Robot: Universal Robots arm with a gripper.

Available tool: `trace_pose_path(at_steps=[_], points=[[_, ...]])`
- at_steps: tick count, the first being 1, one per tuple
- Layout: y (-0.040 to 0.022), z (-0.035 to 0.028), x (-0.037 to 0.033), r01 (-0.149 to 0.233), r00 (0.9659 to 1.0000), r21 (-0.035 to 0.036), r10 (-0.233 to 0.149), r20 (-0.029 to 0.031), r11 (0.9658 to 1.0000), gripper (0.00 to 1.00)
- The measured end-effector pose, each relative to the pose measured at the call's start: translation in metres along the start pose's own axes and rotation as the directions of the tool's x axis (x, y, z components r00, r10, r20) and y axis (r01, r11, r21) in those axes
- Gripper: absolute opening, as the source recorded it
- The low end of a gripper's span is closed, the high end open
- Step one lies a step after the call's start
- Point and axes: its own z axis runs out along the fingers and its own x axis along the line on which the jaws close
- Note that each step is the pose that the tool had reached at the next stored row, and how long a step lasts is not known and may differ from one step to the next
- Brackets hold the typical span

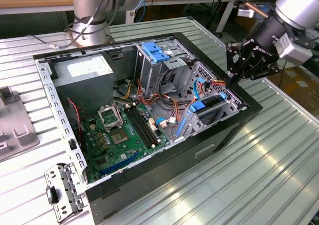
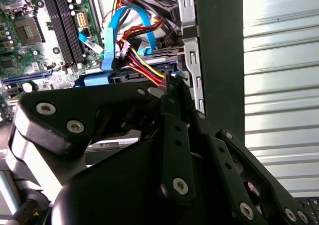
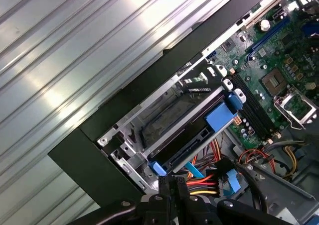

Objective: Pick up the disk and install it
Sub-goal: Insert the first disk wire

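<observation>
Sitting in the silver metal drive cage (image 3: 130, 146) at the case's corner is the disk (image 3: 192, 146), a flat black-edged hard drive with a blue plastic rail tab (image 3: 220, 118) at its end. To my eye it is in its bay, though you cannot confirm from these views that it is fully home. The black two-fingered gripper (image 3: 172, 182) hangs just beside the disk's connector end with its fingers drawn together. They are pinching the bundle of red, yellow and black power wires (image 2: 142, 65). That bundle is your main worry: any sideways motion could snag a wire and strain its plug, or drag the looped blue data cable (image 2: 117, 21) with it. A downward push off the disk's line could wedge it crooked in the rails (the cage walls leave little slack). Watch the black case rim (image 3: 89, 135) too, because the linkage stands near it.
</observation>
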Motion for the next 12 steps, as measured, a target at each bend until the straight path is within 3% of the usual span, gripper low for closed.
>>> trace_pose_path(at_steps=[12], points=[[0.0156, 0.0030, -0.0174, -0.001, 1.0000, 0.0002, 0.001, -0.0001, 1.0000, 0.17]])
